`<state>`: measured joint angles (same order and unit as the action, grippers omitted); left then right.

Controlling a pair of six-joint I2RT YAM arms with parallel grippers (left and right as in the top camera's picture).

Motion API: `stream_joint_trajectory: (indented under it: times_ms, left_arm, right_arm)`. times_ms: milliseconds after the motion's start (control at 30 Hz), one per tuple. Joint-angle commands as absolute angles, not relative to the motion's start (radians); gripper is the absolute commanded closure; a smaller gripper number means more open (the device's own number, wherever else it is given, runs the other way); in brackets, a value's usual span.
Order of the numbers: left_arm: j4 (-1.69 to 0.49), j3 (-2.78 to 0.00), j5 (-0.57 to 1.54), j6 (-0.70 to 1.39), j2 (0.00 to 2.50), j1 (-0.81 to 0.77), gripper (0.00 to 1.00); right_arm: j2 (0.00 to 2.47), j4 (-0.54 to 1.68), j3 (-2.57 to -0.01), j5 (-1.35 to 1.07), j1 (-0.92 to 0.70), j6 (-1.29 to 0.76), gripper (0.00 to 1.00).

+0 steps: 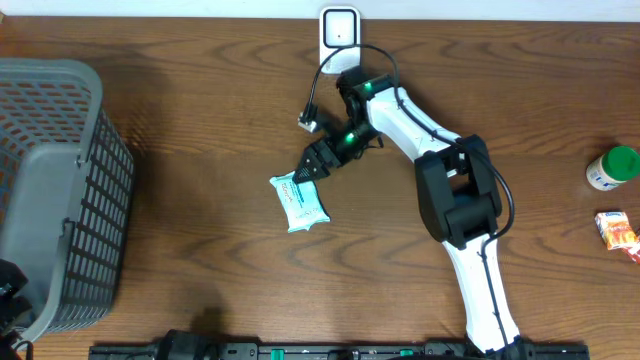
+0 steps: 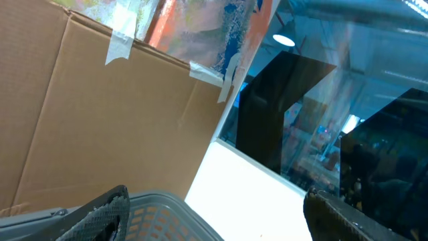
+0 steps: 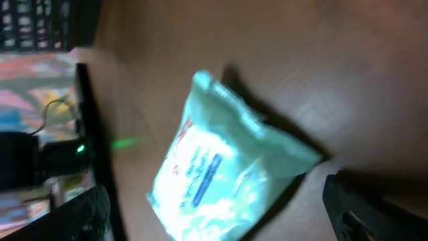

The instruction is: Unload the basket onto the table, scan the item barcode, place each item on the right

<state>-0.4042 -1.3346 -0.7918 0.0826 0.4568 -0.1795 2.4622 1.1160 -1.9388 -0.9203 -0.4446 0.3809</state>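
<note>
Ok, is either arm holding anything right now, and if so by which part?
Nothing is held. The right gripper has its jaws open beside the teal packet, which lies on the table; the left gripper is open and empty.

A dark brown wooden table [image 1: 200,150] with a marked grain is seen from overhead. At its left edge a grey plastic mesh basket [image 1: 40,70] is set. Near the middle a pale blue-green plastic packet [image 1: 300,202] is laid flat, tilted at an angle. A small white rounded-square device [image 1: 340,28] is placed at the far edge. Towards the right, a white bottle with a green cap [image 1: 612,168] and, near it, a small orange-red carton [image 1: 618,232] are laid.
</note>
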Motion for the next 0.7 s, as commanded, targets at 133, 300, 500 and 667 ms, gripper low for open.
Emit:
stream_joint_trajectory:
  times_ms: [133, 300, 500, 667]
  left_arm:
    - [-0.434, -1.33, -0.805, 0.087, 0.448, -0.175, 0.17]
    - [-0.476, -1.33, -0.805, 0.087, 0.448, -0.175, 0.17]
    - [-0.48, -1.33, -0.805, 0.087, 0.448, -0.175, 0.17]
    - [-0.511, -1.33, -0.805, 0.087, 0.448, -0.175, 0.17]
  right_arm:
    - [2.609, 1.129, -1.918, -0.821, -0.488, 0.449, 0.01]
    - [2.672, 1.062, -1.918, -0.781, -0.52, 0.363, 0.01]
    - [2.69, 1.111, -1.918, -0.67, -0.561, 0.352, 0.99]
    - [2.68, 1.157, -1.935, -0.654, -0.574, 0.32, 0.99]
